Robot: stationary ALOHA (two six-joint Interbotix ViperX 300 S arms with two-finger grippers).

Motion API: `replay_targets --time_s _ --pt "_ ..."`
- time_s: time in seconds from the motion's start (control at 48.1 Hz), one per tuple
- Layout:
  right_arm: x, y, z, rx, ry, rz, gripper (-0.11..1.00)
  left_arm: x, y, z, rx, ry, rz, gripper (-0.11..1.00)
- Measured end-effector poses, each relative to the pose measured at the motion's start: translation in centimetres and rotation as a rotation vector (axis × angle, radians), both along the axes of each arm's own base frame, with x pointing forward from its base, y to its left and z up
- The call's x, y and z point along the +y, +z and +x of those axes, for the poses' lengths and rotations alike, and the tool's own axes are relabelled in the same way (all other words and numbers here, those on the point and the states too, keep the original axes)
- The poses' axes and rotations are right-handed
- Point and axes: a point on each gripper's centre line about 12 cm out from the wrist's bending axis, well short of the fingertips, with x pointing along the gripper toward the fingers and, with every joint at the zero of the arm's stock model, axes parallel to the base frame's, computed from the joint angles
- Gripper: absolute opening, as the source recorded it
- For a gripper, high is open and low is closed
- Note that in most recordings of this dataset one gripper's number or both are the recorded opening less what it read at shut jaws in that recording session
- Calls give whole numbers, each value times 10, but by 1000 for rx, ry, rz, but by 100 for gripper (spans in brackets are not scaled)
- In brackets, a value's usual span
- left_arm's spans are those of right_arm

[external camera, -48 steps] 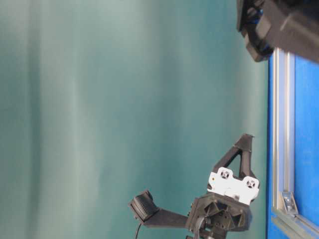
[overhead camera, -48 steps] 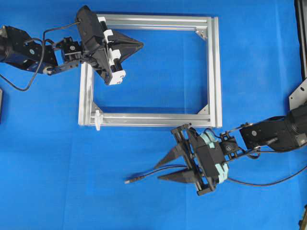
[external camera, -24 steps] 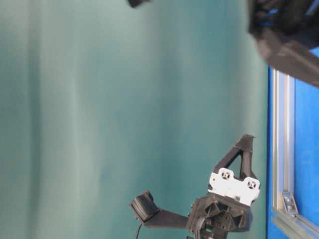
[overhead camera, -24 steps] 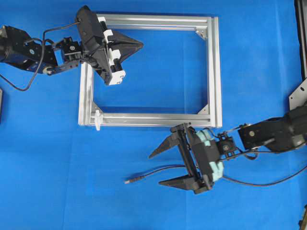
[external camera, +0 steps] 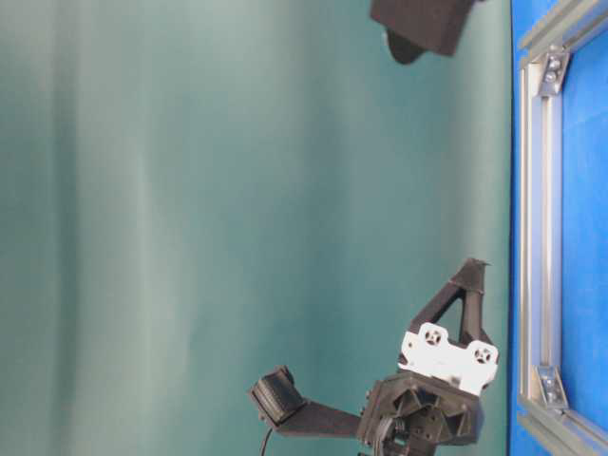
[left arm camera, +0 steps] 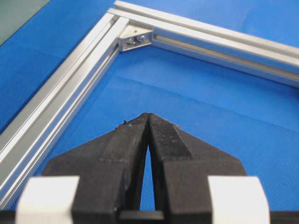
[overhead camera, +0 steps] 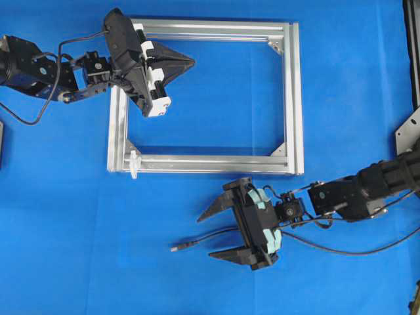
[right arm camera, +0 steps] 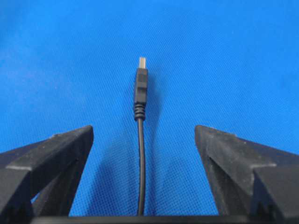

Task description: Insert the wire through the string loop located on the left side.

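Your right pincer (overhead camera: 220, 235), jaws newly spread and advanced over the table (overhead camera: 79, 262), now straddles the ungrasped wire (right arm camera: 140, 154), plug ahead; left pincer (left arm camera: 148, 122) clenched empty, string loop (overhead camera: 134, 163) far beyond: grasp pending.

Blue cloth (overhead camera: 341, 85) covers the whole work surface, fine woven texture visible in both wrist views. Silver aluminium frame (overhead camera: 293, 98) lies flat on it, rectangular, open in the middle, small metal brackets (overhead camera: 278, 46) in the inside corners. Teal backdrop (external camera: 190, 228) fills most of the table-level view. Dark object (overhead camera: 1, 141) at the far left edge of the overhead view, mostly cropped, possibly a fixture. Grey metal plate (overhead camera: 408, 131) at the right edge.
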Motion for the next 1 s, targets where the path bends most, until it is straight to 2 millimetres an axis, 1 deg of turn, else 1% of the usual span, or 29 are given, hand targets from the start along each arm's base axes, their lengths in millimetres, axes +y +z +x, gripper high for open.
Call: replay_targets --time_s 0.25,0.333,0.374,0.416,0.458,0.603,0.666,0.707,0.77,0.998 --pt "1 -1 1 2 -2 2 88 0 -2 -1 6 0 -2 0" --pt "1 -2 0 4 -2 2 85 0 -2 -2 7 0 -2 0" --pt "0 -3 0 6 -1 -1 82 0 -1 -1 4 0 -1 0" --pt "0 -4 0 6 0 -5 77 0 -2 -2 6 0 -2 0" --pt "0 -4 0 5 1 -8 68 0 -2 -2 6 1 -2 0" --pt "1 -5 0 8 8 -21 26 0 -2 -2 6 0 -2 0" --pt "0 -5 0 8 8 -25 12 0 -2 -1 6 0 -2 0" --pt "1 -5 0 6 11 -27 5 0 -2 -2 6 0 -2 0" --pt "1 -5 0 7 11 -29 0 0 -2 -2 7 0 -2 0" --pt "1 -6 -1 12 14 -33 0 0 -2 -2 6 0 -2 0"
